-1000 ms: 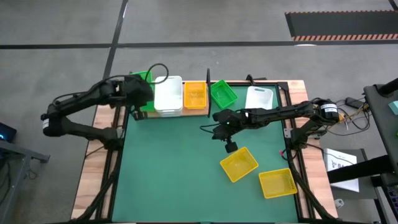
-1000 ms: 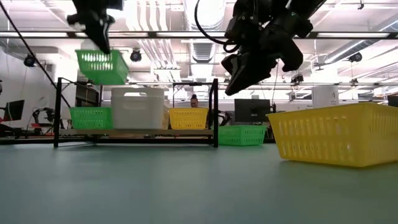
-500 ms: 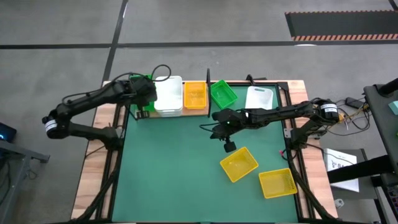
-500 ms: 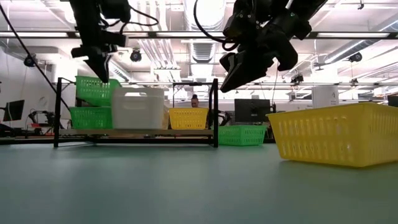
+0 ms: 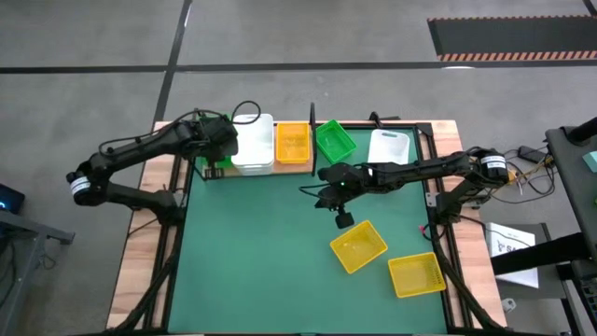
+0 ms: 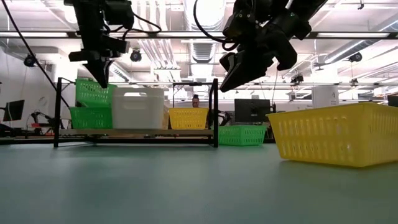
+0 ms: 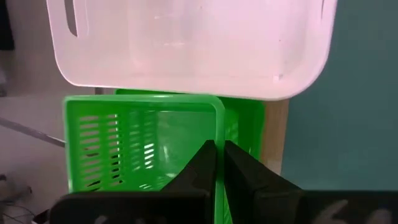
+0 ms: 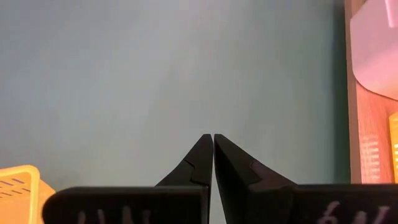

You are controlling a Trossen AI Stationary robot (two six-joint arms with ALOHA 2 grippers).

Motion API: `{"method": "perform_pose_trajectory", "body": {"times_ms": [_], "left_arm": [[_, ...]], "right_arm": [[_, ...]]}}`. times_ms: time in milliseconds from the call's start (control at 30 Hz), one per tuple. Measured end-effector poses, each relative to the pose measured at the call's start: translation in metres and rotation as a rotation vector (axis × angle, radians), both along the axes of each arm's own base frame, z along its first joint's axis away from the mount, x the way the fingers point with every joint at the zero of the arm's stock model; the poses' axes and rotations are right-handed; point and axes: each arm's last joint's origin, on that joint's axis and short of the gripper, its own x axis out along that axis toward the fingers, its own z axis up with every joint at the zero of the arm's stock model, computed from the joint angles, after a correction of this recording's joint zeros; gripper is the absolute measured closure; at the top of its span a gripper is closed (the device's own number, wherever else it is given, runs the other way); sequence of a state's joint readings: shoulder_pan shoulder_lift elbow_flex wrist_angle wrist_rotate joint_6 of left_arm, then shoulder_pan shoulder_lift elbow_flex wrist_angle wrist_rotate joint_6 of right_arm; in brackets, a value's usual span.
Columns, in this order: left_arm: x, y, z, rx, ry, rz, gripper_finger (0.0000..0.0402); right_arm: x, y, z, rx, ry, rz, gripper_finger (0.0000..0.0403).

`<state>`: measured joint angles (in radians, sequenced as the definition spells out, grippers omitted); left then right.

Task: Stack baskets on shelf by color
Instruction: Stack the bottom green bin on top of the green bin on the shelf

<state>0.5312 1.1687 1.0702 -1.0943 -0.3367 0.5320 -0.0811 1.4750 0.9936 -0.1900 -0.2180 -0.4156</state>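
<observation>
My left gripper [image 5: 220, 142] [image 6: 99, 77] stands over the shelf's [image 5: 300, 166] left end, shut on a green basket [image 6: 93, 93] [image 7: 142, 143]. That basket sits slightly tilted on another green basket [image 6: 90, 117] on the board. Beside them on the shelf stand white baskets [image 5: 252, 143] [image 6: 138, 107] and a yellow one [image 5: 292, 142] [image 6: 188, 118]. My right gripper [image 5: 344, 220] [image 8: 213, 142] hangs shut above the mat, touching nothing. Near it lie two yellow baskets [image 5: 358, 245] [image 5: 416, 275]. My left gripper pinches the upper green basket's side wall at its rim [image 7: 219, 124] between the two fingers, one finger [image 7: 199, 163] inside the basket and one outside. The fingers come from above, pointing down. The basket's bottom rests on the green basket below it, slightly tilted.
Right of the shelf, a green basket [image 5: 334, 140] [image 6: 241, 134] and a white one [image 5: 389, 147] lie on the table's far side. The shelf's black posts [image 6: 215, 112] stand at its ends. The green mat [image 5: 261, 252] is bare at the middle and left.
My left gripper has come down, still shut on the green basket. The basket has gone from hanging clear above the shelf to sitting on the green basket at the shelf's left end.
</observation>
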Motion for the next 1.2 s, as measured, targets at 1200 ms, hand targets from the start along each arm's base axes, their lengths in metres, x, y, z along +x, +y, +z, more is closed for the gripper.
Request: {"method": "perform_pose_trajectory", "body": {"times_ms": [1200], "left_arm": [[-0.003, -0.003, -0.031, -0.023, 0.004, -0.009, 0.0341]], "right_arm": [[0.000, 0.000, 0.000, 0.000, -0.009, -0.001, 0.0394]]}}
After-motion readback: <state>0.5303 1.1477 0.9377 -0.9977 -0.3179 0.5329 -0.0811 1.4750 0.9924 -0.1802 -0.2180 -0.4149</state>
